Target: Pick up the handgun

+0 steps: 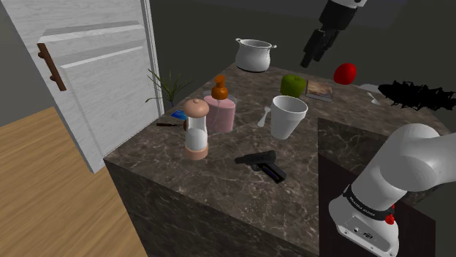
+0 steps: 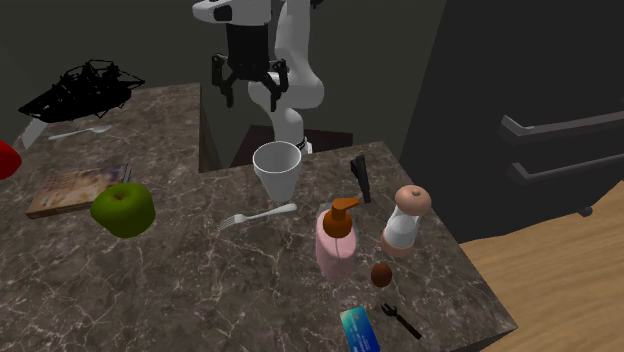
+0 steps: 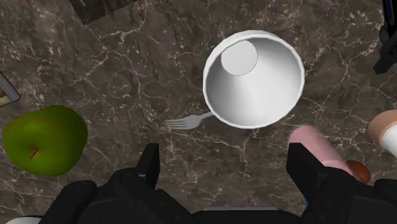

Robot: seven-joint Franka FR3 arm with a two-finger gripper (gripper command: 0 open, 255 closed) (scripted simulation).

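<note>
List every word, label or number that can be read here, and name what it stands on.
No text here can be read.
book: printed cover, too blurred to read.
blue card: pale marks, too small to read.
arm's base: small white marks, too small to read.
handgun: no marking shows.

In the shoulder view's lower middle, the handgun [image 1: 261,165] lies on bare table [image 1: 219,186], open from above and from the near edge. The white cup [image 1: 289,115] stands near, higher in the frame. The grinder [image 1: 196,128] and pink soap bottle [image 1: 222,111] stand to its left.
</note>
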